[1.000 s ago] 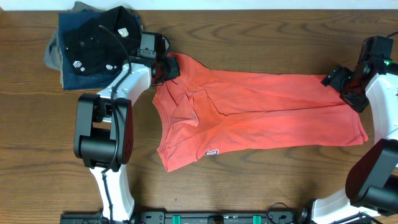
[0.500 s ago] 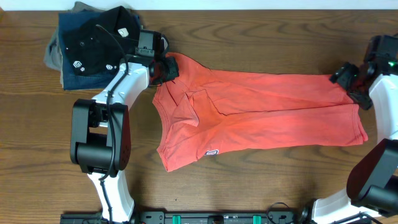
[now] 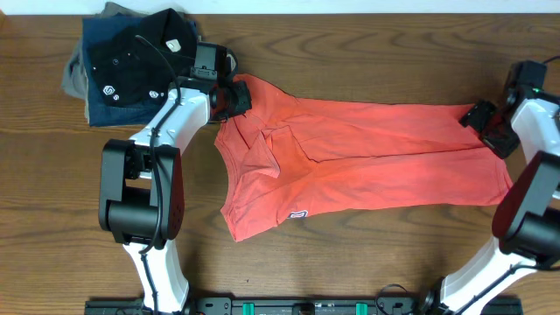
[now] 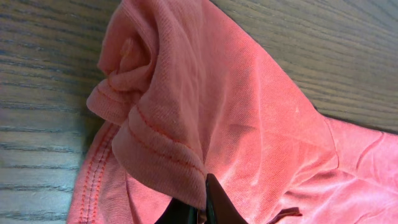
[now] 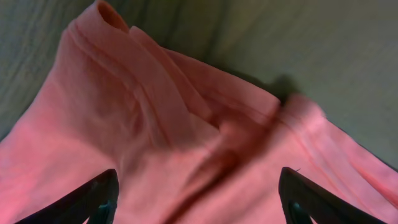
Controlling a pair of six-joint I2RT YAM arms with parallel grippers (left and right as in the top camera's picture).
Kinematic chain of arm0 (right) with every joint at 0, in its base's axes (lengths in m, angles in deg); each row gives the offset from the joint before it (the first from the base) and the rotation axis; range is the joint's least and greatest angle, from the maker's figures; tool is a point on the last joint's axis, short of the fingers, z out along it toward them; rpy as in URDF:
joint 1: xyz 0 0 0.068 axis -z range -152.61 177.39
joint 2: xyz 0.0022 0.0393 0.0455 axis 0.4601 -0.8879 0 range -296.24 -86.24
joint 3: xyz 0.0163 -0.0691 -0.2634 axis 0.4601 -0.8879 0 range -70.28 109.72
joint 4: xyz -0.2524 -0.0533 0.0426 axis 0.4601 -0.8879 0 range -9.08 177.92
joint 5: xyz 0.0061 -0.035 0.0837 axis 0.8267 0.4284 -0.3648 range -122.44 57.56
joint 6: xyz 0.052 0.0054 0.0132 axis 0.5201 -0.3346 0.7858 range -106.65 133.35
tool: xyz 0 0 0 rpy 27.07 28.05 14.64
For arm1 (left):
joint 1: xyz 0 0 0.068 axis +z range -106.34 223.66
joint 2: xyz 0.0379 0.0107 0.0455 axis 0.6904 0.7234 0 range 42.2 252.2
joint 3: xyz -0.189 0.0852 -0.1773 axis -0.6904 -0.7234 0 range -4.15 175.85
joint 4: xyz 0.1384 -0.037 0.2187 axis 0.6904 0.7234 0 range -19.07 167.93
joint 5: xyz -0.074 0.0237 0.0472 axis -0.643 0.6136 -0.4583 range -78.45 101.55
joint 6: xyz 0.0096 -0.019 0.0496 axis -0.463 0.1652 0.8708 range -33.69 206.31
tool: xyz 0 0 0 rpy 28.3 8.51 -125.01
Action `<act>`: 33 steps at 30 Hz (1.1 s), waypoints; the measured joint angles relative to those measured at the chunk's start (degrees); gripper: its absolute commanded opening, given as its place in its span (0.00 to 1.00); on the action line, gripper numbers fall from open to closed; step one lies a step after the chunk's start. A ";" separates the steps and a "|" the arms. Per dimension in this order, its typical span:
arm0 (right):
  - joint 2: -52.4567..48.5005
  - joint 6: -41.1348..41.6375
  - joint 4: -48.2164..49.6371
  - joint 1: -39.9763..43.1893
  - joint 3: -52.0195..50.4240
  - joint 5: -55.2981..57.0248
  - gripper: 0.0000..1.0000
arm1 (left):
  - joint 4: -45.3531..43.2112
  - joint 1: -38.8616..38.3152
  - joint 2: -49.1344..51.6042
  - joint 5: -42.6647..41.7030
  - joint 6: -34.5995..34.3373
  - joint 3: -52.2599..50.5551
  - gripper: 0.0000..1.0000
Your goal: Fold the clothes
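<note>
Overhead: T-shirt [image 3: 350, 162] lies spread on table [image 3: 367, 52] btw. both arms; left gripper [image 3: 234, 96] at its top-left corner, right gripper [image 3: 484, 118] at hem corner.
Left wrist: fingers [image 4: 214, 202] closed, pinching a stitched edge.
Right wrist: fingers wide apart over the hem, holding nothing.
Handling: prob. light, soft, limp cotton; sags & wrinkles, so take it at stitched corners.
</note>
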 measured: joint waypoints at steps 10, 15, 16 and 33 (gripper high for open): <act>-1.75 -1.49 2.19 0.00 0.00 -1.57 0.45 | 0.00 0.00 0.00 -0.02 0.00 0.00 0.06; -1.75 -1.51 2.91 0.00 -0.02 -1.62 0.39 | 0.00 0.00 0.00 0.00 0.00 0.00 0.06; -1.75 -1.53 3.06 0.00 0.00 -1.62 0.36 | 0.00 0.00 0.00 0.00 0.00 0.00 0.06; -1.75 -1.44 3.63 0.00 -0.02 -1.81 0.01 | -0.02 0.00 -0.59 0.00 0.00 0.00 0.06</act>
